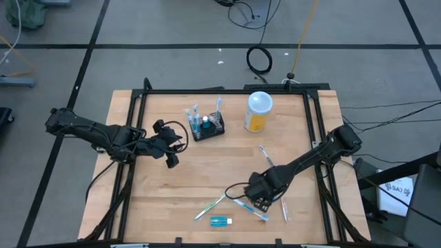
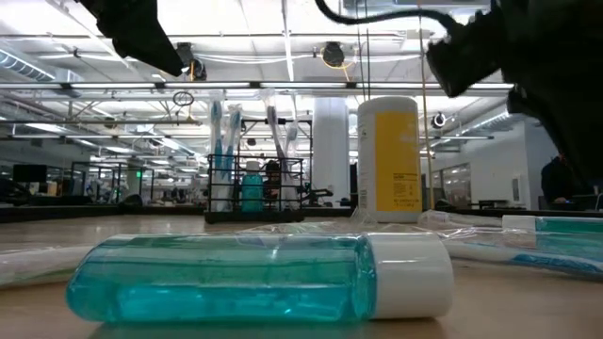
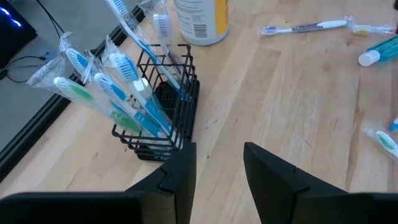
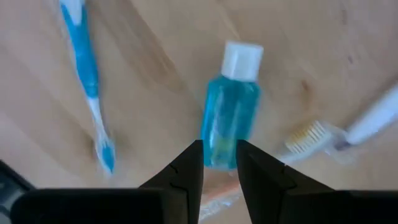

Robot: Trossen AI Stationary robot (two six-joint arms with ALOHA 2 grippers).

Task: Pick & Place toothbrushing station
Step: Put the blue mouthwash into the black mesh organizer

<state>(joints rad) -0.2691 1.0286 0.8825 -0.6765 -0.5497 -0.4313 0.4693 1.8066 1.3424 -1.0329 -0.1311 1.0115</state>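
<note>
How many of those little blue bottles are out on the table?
3 blue bottles: one lies near the table's front edge, one under the right gripper; one stands in the black rack. More may be hidden.

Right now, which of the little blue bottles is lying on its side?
The blue bottle with the white cap at the table's near edge lies flat on the wood, and so does another below the right end effector. The third blue bottle stands upright inside the black rack.
</note>
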